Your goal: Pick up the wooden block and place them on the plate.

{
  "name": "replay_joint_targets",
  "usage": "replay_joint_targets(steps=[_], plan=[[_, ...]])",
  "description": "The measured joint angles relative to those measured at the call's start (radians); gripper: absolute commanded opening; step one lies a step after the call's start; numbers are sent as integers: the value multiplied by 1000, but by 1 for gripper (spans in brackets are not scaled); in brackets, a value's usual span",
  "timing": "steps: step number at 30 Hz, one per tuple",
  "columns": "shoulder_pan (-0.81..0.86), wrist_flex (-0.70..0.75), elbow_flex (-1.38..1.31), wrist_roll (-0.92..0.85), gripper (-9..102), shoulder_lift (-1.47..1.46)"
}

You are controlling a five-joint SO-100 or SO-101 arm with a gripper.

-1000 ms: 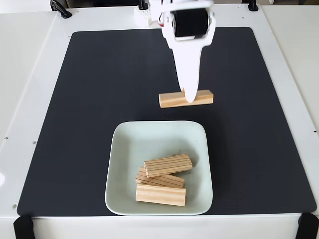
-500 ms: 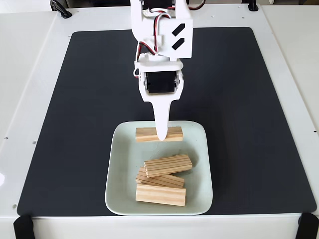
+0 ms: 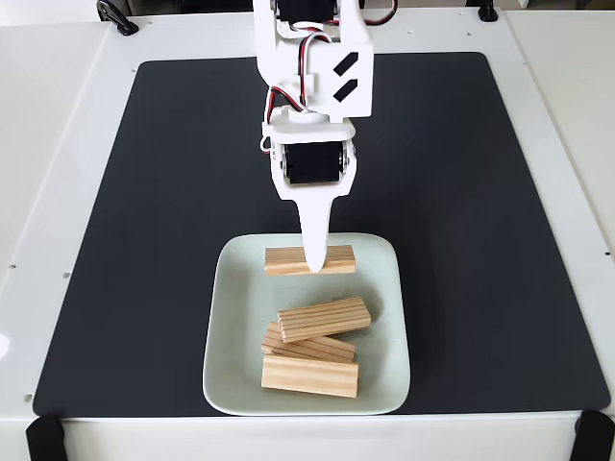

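In the fixed view the white fingers [image 3: 314, 263] point straight down and grip a wooden block [image 3: 309, 260] at its middle, the block lying crosswise with an end sticking out to either side of them. It sits over the far part of the plate [image 3: 233, 288], just inside the far rim. Three more blocks [image 3: 317, 336] lie piled nearer on the plate, which rests on a black mat [image 3: 173, 192] on the white tabletop [image 3: 58, 144].

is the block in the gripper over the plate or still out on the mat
Over the plate. The gripper holds the wooden block above the plate's far edge; whether it touches the plate cannot be told.
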Motion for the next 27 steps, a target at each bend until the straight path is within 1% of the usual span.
replay_joint_targets(steps=[15, 19, 21, 26, 27], plan=[[-2, 0, 0, 0, 0, 0], [-2, 0, 0, 0, 2, 0], [-2, 0, 0, 0, 9, 0], [-2, 5, 0, 0, 44, 0], [-2, 12, 0, 0, 50, 0]])
